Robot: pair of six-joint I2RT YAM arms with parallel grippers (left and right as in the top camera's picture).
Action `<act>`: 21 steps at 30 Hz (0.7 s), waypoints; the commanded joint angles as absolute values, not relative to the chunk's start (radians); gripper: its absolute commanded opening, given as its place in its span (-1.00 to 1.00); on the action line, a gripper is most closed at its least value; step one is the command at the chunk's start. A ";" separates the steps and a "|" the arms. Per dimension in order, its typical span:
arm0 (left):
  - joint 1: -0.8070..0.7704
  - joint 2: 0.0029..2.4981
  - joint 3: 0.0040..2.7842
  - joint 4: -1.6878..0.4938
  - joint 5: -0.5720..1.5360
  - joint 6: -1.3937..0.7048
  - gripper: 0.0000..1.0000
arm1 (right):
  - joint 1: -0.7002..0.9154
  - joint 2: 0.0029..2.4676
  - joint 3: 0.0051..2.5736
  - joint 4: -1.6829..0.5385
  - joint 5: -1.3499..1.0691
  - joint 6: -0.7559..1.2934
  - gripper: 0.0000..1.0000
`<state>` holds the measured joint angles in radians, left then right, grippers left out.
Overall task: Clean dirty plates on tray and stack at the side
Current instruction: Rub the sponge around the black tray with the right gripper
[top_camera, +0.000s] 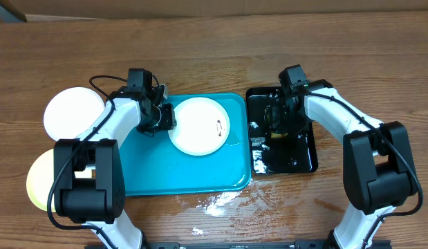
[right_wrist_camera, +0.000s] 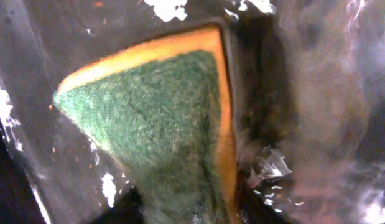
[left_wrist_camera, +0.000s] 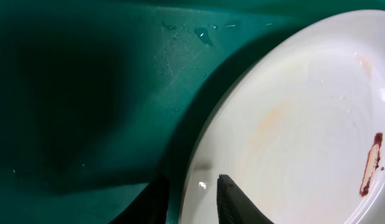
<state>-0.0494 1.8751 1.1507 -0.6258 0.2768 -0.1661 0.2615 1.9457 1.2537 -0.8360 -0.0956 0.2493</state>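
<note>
Where the teal tray [top_camera: 186, 173] sits on the bench [top_camera: 214, 55], a white plate [top_camera: 198, 126] lies in its upper part, with a dark smear [left_wrist_camera: 369, 165] near one edge. The left fingers [left_wrist_camera: 232, 198] are partly open at the plate's left rim. The right fingers [top_camera: 278, 123] are down in the black tray [top_camera: 307, 162] just beside it, over a green-and-yellow sponge [right_wrist_camera: 161, 124]; I cannot tell whether they are open or clamped. Another white plate [top_camera: 72, 114] and a yellow plate [top_camera: 39, 181] rest at the bench's left.

no legible text, labels, brands or numbers anywhere, not on the plate [top_camera: 198, 126], teal tray [top_camera: 193, 176], sponge [right_wrist_camera: 161, 124]
</note>
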 commanded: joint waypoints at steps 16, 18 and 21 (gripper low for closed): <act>-0.058 1.893 1.134 -0.628 0.281 -0.173 -0.34 | 0.247 1.930 1.329 -0.854 -0.105 0.259 0.23; -0.064 1.893 1.133 -0.631 0.281 -0.173 -0.48 | 0.247 1.930 1.311 -0.836 -0.105 0.258 0.24; -0.077 1.893 1.133 -0.631 0.280 -0.173 -0.67 | 0.247 1.930 1.279 -0.788 -0.105 0.258 0.33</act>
<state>-0.0570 1.8759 1.1469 -0.6292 0.2764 -0.1799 0.2504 1.9457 1.3067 -0.8055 -0.1009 0.2588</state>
